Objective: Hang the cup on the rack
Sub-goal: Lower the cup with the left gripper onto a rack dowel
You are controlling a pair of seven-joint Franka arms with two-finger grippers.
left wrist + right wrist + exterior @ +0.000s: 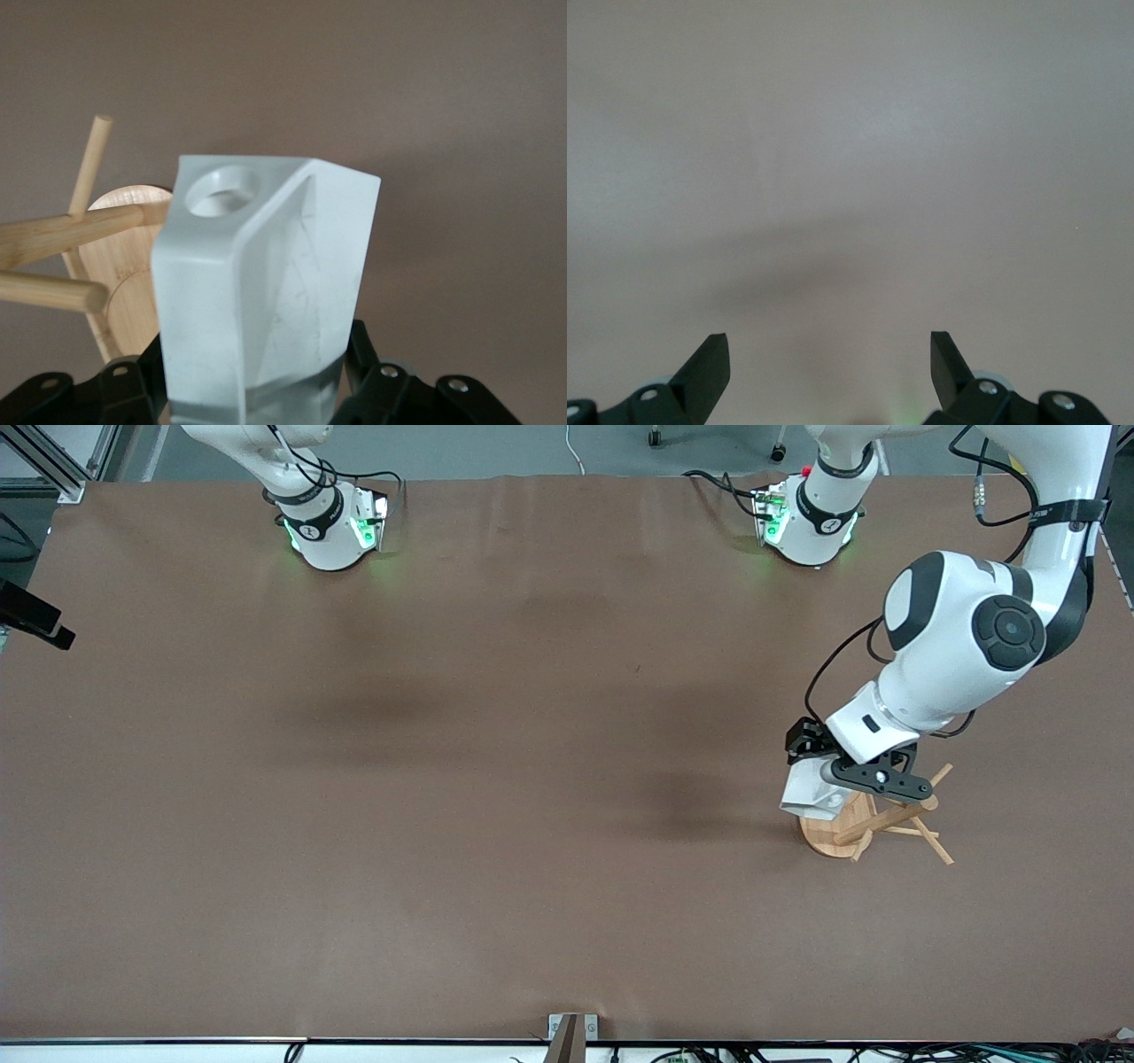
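one left gripper (828,772) holds cup (811,790) beside rack (873,825).

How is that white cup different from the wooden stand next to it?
The cup is white, smooth and faceted; the rack is pale wood built of a flat base and thin pegs. The cup is one compact block with a round hole through its handle, while the rack spreads its pegs outward and looks larger. The cup is held in the air by the left gripper, over the rack; the rack stands on the table. Both sit toward the left arm's end.

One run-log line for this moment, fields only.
left end effector: shut on cup, over rack base | handle hole not yet on peg | right end effector: open, waiting
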